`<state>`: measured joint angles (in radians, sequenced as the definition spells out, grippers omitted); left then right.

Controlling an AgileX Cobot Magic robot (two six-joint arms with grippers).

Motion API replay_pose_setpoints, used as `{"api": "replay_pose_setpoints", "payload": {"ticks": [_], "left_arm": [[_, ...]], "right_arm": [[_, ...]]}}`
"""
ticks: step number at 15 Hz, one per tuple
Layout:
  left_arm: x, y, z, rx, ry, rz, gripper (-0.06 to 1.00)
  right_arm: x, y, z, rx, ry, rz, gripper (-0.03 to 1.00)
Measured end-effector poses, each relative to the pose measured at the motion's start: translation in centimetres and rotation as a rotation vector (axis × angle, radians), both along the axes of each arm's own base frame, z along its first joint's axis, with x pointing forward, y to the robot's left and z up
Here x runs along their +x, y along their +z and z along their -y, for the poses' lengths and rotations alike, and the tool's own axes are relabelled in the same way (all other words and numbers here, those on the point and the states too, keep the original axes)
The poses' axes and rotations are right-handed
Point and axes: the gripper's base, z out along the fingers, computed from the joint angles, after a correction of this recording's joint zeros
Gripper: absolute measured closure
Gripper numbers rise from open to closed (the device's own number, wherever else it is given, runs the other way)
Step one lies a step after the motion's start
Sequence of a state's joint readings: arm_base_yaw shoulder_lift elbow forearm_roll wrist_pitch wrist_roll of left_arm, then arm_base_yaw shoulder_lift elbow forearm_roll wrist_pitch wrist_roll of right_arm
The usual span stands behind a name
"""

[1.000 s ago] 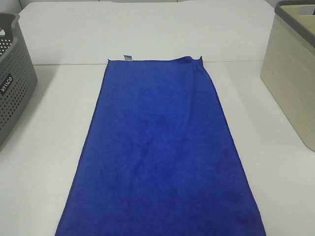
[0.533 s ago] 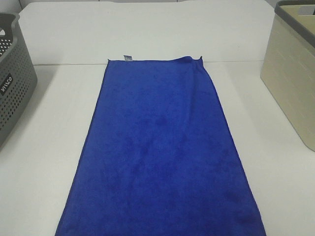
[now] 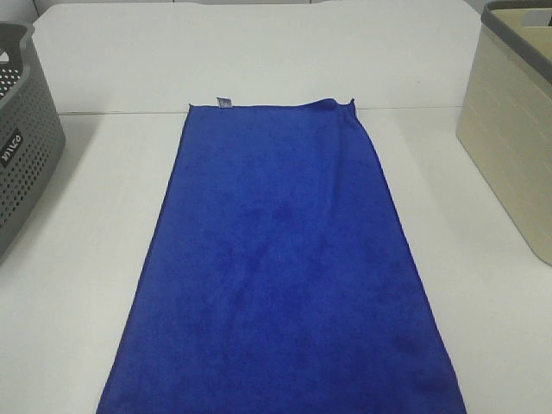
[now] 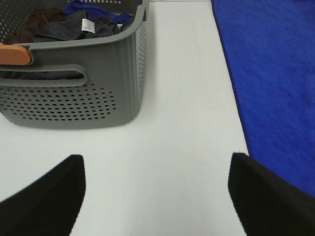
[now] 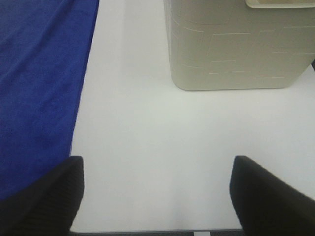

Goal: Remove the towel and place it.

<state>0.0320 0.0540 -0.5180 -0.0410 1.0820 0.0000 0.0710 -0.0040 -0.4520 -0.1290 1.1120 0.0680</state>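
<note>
You have the towel point(image 3: 280, 267) lying flat and spread on the white table point(image 3: 78, 259), in the middle, with its long sides running away from you. Its far short edge carries a small pale tag point(image 3: 224, 103), and the far right corner point(image 3: 349, 103) is a little curled up. The near end goes out of the high view, so you cannot see where it finishes.

On your left stands a grey basket with holes point(image 3: 21, 138); the left wrist view shows dark and brown clothes point(image 4: 74, 24) inside it, one with a white label. On your right stands a beige basket point(image 3: 513, 129) with closed walls. Both baskets are well apart from the towel — a strip of bare table lies on each side.

The left claw point(image 4: 157, 194) hangs over this bare strip, between the grey basket and the left long edge of the towel. Its fingers point(image 4: 49, 201) stand wide apart and hold nothing. The right claw point(image 5: 157, 194) is over the bare strip between the towel's right long edge and the beige basket — also spread wide, nothing between its fingers point(image 5: 266, 196). Its inner finger looks to be over the border of the towel, but it is well above it and does not touch it.

Nothing lies on the towel. Beyond its far edge the table is bare to the back.
</note>
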Motion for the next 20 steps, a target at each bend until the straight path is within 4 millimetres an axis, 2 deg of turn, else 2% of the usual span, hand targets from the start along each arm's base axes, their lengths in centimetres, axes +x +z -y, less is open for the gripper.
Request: {"api": "replay_pose_setpoints", "payload": {"ticks": [20], "left_arm": [[0.00,0.00,0.00,0.000,0.000,0.000,0.21]], "right_arm": [[0.00,0.00,0.00,0.000,0.000,0.000,0.17]]}}
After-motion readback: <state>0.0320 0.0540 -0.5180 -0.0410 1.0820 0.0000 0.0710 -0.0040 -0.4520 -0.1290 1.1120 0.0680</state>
